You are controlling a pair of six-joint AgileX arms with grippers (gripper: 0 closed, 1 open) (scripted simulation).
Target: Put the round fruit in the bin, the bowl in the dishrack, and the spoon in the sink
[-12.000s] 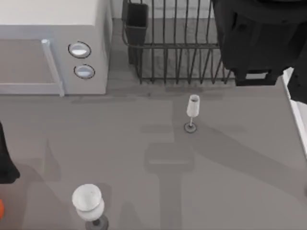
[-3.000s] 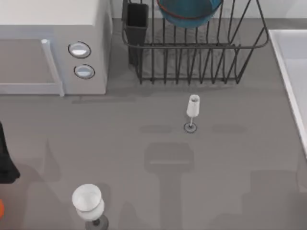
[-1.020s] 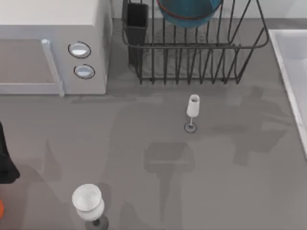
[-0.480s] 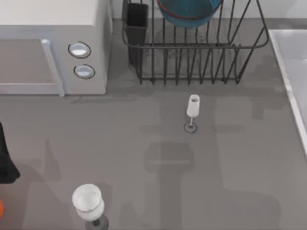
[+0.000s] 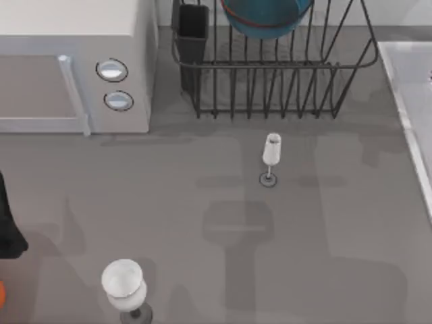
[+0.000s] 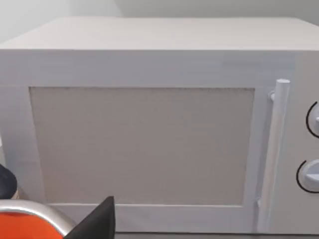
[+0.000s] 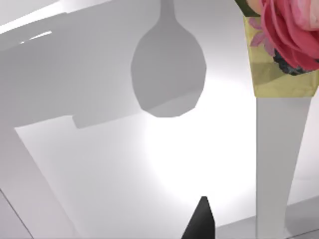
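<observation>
Right pincer [image 7: 200, 222] hangs over the pale inside of the sink [image 7: 124, 179], with one dark tip of it in its wrist view; whether it is clenched or released cannot be told. Close beside that tip stands the spoon [image 7: 277, 149], a long white shaft with a yellow and pink flowered part, and a spoon-shaped shadow lies on the sink's wall behind it; whether the spoon is gripped cannot be told. In the top view the sink [image 5: 407, 74] sits at the tabletop's right edge. The bowl [image 5: 266, 17], blue with a reddish rim, rests among the bars of the dishrack [image 5: 270, 88], whose black utensil cup [image 5: 192, 30] is on its left corner, beside the white microwave [image 5: 74, 67]. A small stemmed glass [image 5: 270, 156] stands upright on the tabletop [image 5: 202, 202] in front of the rack, and a larger glass [image 5: 124, 285] stands well apart near the front. Left pincer [image 6: 97, 222] is parked at the tabletop's left, facing the microwave door, state not discernible, with an orange object [image 6: 25, 226] just beside it.
</observation>
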